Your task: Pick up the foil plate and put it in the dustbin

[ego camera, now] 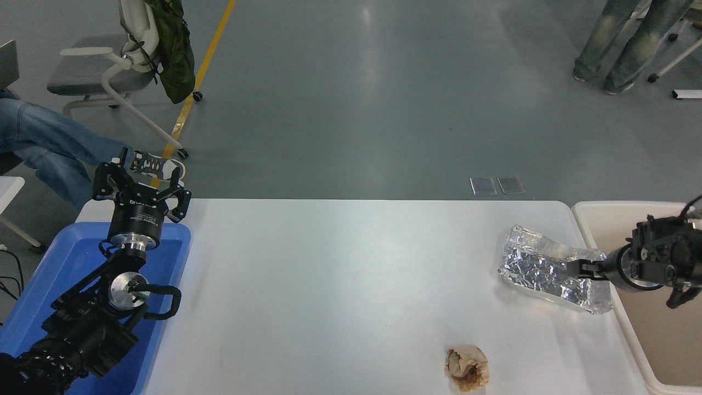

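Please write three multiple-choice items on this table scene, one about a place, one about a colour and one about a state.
1. Where does the small crumpled brown paper ball lie?
A. inside the blue plastic bin
B. on the white table near its front edge
C. on the foil

2. What colour is the bin under the parked left gripper?
A. blue
B. red
C. green

3. What is the right gripper doing?
A. hanging open above the table
B. resting inside the tub
C. gripping the shiny crinkled silver foil plate

Answers: 1 B, it sits on the bare white table; 2 A, the blue plastic bin shows clearly; 3 C, its fingers close on the foil beside the cream-beige plastic dustbin.
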